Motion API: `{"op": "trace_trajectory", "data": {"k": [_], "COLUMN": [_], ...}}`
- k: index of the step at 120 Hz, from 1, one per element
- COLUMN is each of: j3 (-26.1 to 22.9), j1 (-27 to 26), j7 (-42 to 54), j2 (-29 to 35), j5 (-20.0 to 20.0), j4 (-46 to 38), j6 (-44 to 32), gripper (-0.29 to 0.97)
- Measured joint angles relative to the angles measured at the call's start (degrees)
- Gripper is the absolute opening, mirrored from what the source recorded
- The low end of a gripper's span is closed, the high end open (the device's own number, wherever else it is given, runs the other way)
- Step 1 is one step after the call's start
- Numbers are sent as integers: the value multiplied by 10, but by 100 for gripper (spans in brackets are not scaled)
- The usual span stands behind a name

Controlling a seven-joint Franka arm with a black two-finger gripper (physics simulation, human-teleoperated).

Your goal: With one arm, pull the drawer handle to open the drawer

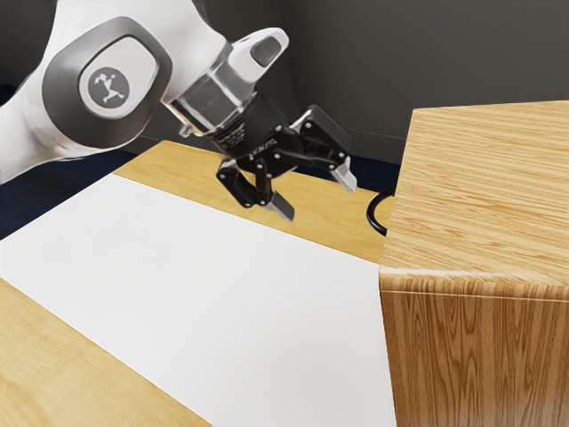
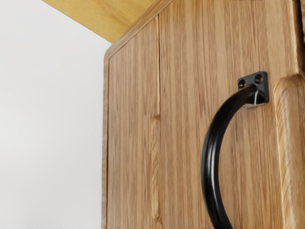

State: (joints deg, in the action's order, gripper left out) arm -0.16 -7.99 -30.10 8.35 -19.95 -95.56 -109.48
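Counts: 1 arm (image 1: 98, 89), 1 end effector (image 1: 316, 194), 1 cabinet (image 1: 480, 240), 1 drawer handle (image 1: 378, 213), 1 white sheet (image 1: 196, 285), 1 worktop (image 1: 53, 365).

End effector: two black fingers (image 1: 284, 206) spread wide, nothing between them, touching nothing. It hangs above the far edge of the white sheet, tips angled down and toward the cabinet.

Drawer handle: on the cabinet face that looks toward the arm. In the exterior view it sits to the exterior view's right of the end effector and a bit lower, near but apart, with a gap between the nearer fingertip and the loop. The cabinet's corner hides part of the loop there. In the wrist view the drawer handle (image 2: 214, 157) lies straight ahead of the hand, with one end fixed to a mounting plate (image 2: 255, 86).

Can't tell from either view whether the drawer is out at all.

Materials and shapes:
- Drawer handle: glossy black round bar bent into a C-shaped bow. The mounting plate is black and rectangular, with two screw holes.
- Cabinet: boxy, light oak-look wood grain, rounded edges. The front (image 2: 190, 119) is split into panels by straight seams.
- Worktop: a yellower wood with a fainter grain than the cabinet's, flat.
- White sheet: matte, plain, rectangular, lying flat on the worktop and running up to the cabinet base.
- Arm: smooth white shells, grey joint cap, silver wrist flange.
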Motion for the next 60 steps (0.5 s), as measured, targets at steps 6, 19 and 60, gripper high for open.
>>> {"op": "trace_trajectory", "data": {"k": [6, 19, 60], "j3": [1, 2, 1], "j1": [0, -6, -17], "j7": [-3, -9, -21], "j2": [1, -4, -20], "j5": [-3, -7, -8], "j4": [-5, -12, -20], "j6": [-6, -14, -29], "gripper": [68, 68, 68]}}
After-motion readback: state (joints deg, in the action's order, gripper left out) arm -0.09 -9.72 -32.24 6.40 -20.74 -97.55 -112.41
